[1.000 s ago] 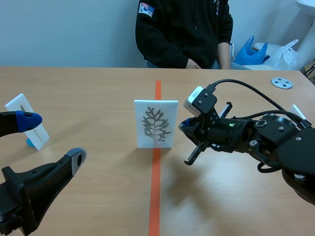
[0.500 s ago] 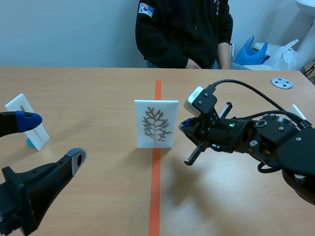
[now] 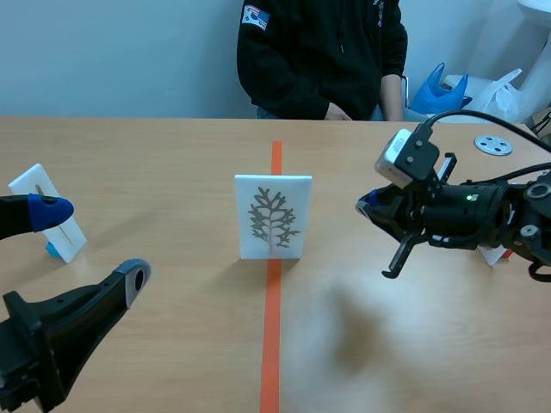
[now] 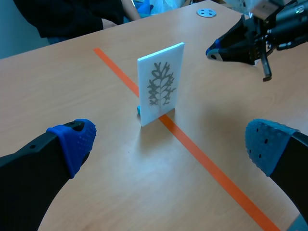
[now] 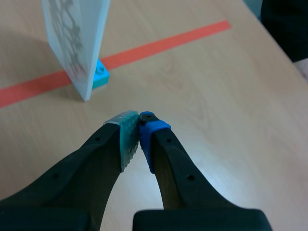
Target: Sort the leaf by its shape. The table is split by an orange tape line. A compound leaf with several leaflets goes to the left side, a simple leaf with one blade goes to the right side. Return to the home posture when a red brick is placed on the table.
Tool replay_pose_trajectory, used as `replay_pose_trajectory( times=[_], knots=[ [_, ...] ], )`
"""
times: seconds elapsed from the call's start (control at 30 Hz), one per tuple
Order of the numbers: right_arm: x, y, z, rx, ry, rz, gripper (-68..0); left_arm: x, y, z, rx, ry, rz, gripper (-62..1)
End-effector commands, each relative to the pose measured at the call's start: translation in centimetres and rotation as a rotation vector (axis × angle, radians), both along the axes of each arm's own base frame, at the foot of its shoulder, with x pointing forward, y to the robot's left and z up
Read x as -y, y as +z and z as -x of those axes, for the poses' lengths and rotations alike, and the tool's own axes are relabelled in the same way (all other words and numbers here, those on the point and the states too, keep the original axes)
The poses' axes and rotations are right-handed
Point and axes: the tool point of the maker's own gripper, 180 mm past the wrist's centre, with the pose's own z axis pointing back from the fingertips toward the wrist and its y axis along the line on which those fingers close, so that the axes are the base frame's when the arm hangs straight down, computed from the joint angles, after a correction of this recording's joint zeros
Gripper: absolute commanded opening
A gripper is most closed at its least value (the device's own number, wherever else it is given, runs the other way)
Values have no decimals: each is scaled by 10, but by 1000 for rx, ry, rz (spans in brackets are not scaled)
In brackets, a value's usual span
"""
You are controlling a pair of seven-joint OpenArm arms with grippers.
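The leaf card [image 3: 274,217] stands upright on the orange tape line [image 3: 270,344], my right gripper [image 5: 139,126] pinched empty off to its right and my left gripper [image 4: 171,142] spread wide, and I fear a careless nudge could topple it.

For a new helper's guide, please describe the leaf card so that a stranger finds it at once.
Follow the orange tape line up the wooden table. The white rectangular card stands upright on it. Unlike the other white card, far to the left, it shows a grey branching leaf.
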Motion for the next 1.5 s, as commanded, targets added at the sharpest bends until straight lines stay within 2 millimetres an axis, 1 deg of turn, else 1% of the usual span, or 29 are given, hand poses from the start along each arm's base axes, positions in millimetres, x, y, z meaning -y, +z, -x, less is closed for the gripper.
replay_pose_trajectory(
  times=[0.0,0.2,0.43,0.7,0.8,0.93,1.0,1.47],
  knots=[
    [8,16,-4,37,-16,-4,-664,3,7,-1,24,-1,24,14],
    [33,37,9,61,-66,-1,-665,3,7,-1,24,-1,24,14],
    [63,62,20,72,-185,-67,-665,3,7,-1,24,-1,24,14],
    [101,81,34,44,-343,-148,-664,3,7,-1,23,-1,24,14],
    [121,86,38,26,-430,-193,-664,3,7,-1,23,-1,24,14],
    [162,89,37,1,-658,-270,-664,3,8,-1,24,-1,24,14],
    [176,87,37,-16,-733,-285,-664,3,8,-1,24,-1,24,14],
    [176,85,38,-23,-736,-282,-664,3,7,-1,23,-1,24,14]
  ],
)
